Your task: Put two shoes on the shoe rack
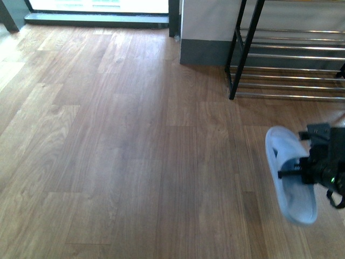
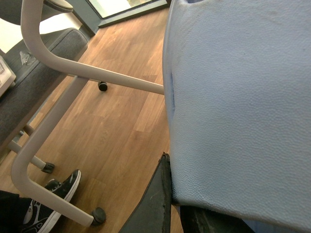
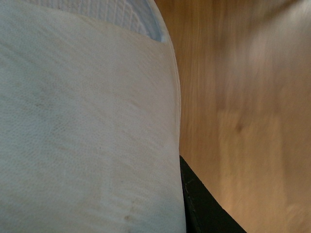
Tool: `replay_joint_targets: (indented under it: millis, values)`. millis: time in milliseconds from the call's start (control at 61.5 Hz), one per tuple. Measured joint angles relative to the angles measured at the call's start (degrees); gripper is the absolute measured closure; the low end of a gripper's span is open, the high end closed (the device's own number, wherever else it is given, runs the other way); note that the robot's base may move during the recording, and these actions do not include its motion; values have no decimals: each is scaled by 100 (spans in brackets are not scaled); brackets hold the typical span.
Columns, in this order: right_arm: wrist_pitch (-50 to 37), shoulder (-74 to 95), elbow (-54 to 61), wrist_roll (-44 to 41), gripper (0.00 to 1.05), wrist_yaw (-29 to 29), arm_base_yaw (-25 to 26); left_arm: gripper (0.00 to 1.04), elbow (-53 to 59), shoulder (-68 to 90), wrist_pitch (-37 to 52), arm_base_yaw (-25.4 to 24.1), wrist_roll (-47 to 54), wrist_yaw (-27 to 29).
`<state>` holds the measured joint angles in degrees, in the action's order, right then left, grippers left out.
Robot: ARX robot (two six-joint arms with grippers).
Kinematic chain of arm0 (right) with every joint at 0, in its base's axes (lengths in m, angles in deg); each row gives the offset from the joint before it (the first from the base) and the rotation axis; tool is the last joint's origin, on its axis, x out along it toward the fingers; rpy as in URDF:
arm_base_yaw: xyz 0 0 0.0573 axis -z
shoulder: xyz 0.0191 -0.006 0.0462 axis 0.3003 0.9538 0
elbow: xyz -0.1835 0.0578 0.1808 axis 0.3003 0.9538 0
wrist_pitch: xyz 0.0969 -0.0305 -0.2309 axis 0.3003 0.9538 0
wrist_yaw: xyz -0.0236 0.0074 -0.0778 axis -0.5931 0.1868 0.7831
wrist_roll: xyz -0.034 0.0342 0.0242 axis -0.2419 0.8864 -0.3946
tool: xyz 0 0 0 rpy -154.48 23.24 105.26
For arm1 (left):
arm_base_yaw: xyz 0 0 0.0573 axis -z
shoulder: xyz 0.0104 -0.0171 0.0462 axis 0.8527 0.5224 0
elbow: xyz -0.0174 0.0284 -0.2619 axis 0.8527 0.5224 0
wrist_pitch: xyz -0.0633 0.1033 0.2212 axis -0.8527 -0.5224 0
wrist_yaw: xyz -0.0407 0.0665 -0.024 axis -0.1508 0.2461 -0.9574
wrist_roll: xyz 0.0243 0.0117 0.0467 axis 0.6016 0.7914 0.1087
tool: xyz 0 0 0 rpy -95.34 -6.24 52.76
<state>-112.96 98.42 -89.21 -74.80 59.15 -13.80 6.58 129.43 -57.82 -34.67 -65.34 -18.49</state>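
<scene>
Hanging at frame edge: right gripper [image 1: 303,170], jaws seemingly pinching shoe [image 1: 294,204]; left jaws hidden, cannot tell.

Wood-plank floor [image 1: 108,135] — shoe rack [image 1: 296,56] standing on it.

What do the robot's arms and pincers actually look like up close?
The right arm is matte black and blocky, with a tiny green light and a black cable loop below it. The right pincer has slim black fingers. The left pincer's finger is flat and dark.
</scene>
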Motion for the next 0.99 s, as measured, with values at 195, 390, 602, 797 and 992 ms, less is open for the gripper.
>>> replay_joint_targets:
  millis: [195,390,602,797,992]
  values:
    - [632,-2422,1108,-621,103,-616,66,103,0,0,0,0,0,0]
    - [1823,-5412,2282,-802,103,-1292,149,103,0,0,0,0,0,0]
    - [4207,-9029,3088,-448,103,-2006,-11,103,0,0,0,0,0,0]
    - [4415,-9949,3143,-284,103,-2013,-42,103,0,0,0,0,0,0]
    - [4441,-9923,3171,-275,103,-2013,-42,103,0,0,0,0,0,2]
